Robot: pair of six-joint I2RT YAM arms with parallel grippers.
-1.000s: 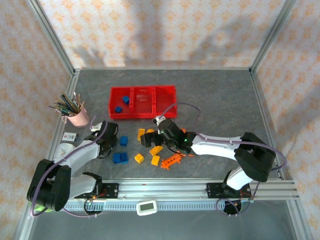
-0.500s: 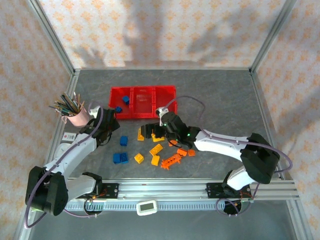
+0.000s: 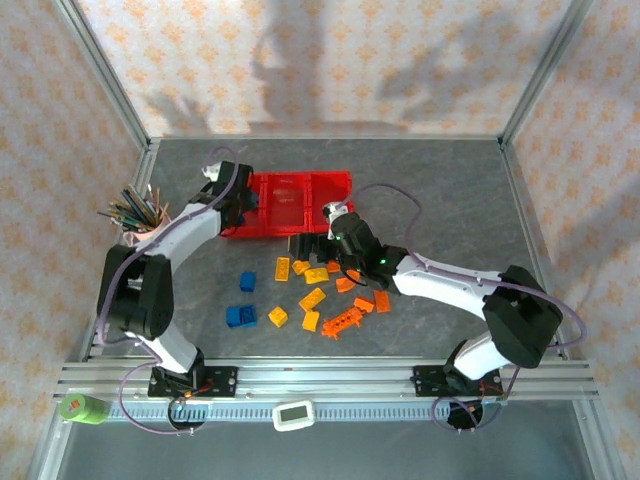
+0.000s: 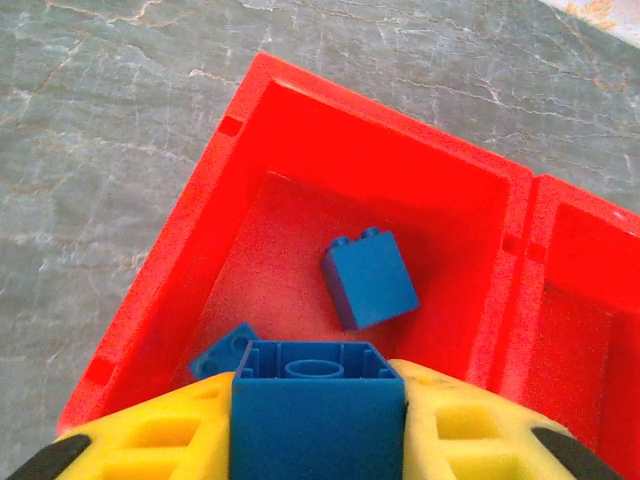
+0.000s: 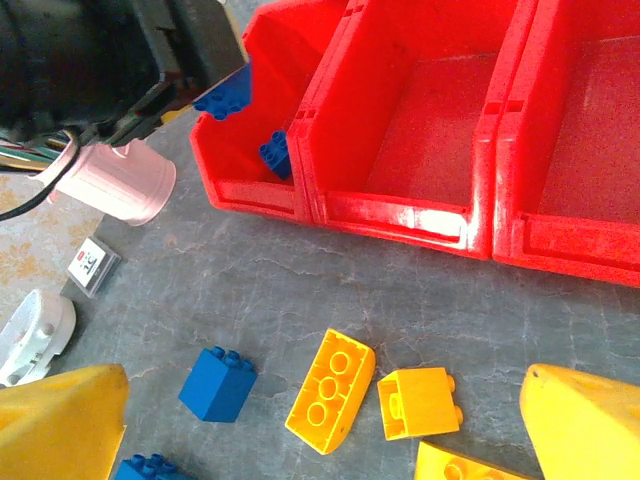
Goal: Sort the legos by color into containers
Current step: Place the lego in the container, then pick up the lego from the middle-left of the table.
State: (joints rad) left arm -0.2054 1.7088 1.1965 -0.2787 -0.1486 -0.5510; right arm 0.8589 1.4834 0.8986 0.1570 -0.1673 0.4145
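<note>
Left gripper pinches a blue brick over the left bin, which holds two blue bricks. Right gripper is spread wide above yellow bricks. Judging by the table, most legos remain unsorted.

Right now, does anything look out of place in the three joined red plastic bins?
Nothing stands out. The leftmost red bin holds two small blue plastic bricks, and the left gripper grips a third blue brick just over its rim.
</note>
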